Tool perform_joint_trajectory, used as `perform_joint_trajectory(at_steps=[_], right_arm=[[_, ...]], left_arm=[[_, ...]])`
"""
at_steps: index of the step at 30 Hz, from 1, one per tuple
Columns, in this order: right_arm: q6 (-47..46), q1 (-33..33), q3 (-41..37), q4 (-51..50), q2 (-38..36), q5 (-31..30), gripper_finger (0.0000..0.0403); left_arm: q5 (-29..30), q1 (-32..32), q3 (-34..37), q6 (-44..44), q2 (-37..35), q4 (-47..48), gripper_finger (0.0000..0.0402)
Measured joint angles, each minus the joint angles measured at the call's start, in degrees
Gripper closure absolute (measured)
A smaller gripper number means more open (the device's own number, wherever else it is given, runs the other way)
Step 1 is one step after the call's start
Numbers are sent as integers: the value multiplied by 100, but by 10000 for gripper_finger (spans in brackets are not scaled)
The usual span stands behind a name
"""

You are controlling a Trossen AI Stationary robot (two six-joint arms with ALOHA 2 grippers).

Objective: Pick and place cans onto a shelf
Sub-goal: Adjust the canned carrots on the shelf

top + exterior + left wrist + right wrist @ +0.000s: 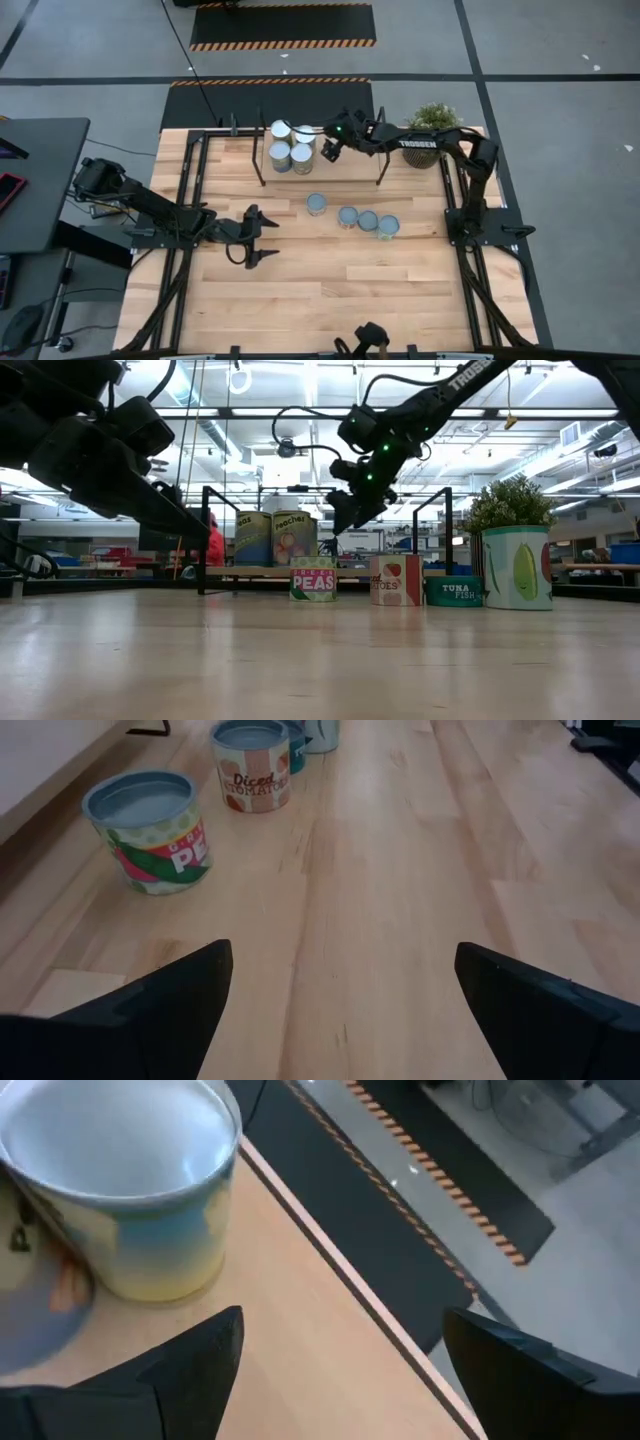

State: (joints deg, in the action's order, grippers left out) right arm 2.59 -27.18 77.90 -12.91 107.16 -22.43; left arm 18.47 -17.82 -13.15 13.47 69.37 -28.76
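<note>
Several cans stand upright on the shelf (350, 165) at the far side, among them one (300, 153) beside my right gripper (330, 150). That gripper hovers open above the shelf board (300, 1340), just right of a blue-and-yellow can (130, 1190), with nothing between its fingers. Several more cans stand in a row on the table in front of the shelf: a peas can (313, 578), a tomatoes can (396, 580) and a low tuna can (453, 591). My left gripper (265, 235) waits open, low over the table's left middle, pointing toward the peas can (150, 830).
A potted green plant (432, 125) stands at the far right, next to the shelf. Black upright posts (447, 530) frame the shelf. Bare wooden tabletop (350, 290) stretches across the near half.
</note>
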Motion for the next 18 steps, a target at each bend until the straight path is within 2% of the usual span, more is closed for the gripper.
perform_joint_trajectory(at_steps=[8,18], right_arm=[[42,4,8,328,54,19,55],[251,4,8,851,59,323,55]], left_arm=[[44,61,-2,-81,-1,23,12],[41,63,-2,-76,1,27,12]])
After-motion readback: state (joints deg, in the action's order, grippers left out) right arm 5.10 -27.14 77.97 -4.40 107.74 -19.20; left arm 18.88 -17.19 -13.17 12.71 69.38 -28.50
